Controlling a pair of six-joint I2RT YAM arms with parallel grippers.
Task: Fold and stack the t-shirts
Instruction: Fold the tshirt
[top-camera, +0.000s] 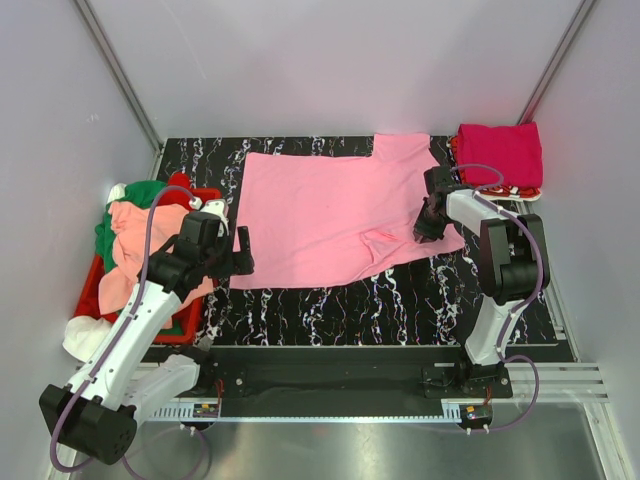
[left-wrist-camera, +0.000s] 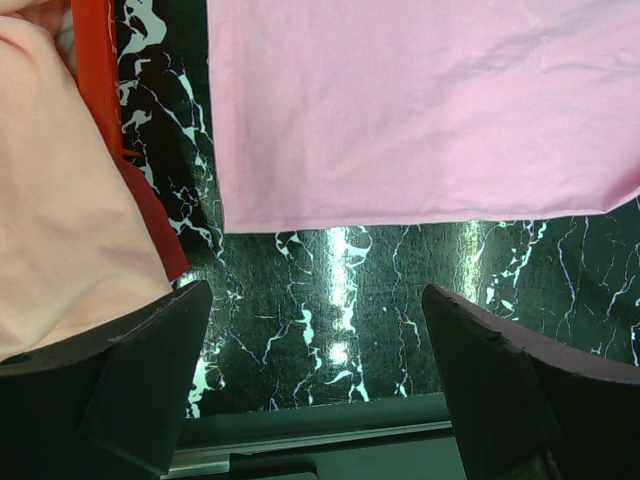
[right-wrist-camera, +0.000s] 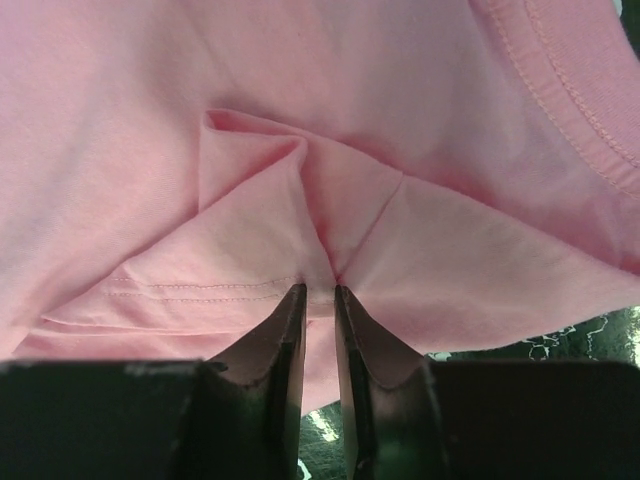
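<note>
A light pink t-shirt (top-camera: 330, 215) lies spread on the black marbled table (top-camera: 400, 300). My right gripper (top-camera: 428, 228) is part open, just over its cloth near the right sleeve; in the right wrist view the fabric (right-wrist-camera: 300, 200) bunches into folds at the gripper (right-wrist-camera: 318, 292). My left gripper (top-camera: 235, 250) is open and empty, just off the shirt's near left corner (left-wrist-camera: 230, 215), above bare table (left-wrist-camera: 330, 320). A folded magenta t-shirt (top-camera: 498, 153) lies at the far right. More t-shirts, salmon (top-camera: 135, 250), green (top-camera: 135, 195), red and white, are heaped at the left.
A red plastic crate (top-camera: 185, 325) holds the heap at the table's left edge; its rim (left-wrist-camera: 95, 70) shows in the left wrist view beside salmon cloth (left-wrist-camera: 60, 220). White walls enclose the table. A metal rail (top-camera: 400, 375) runs along the near edge.
</note>
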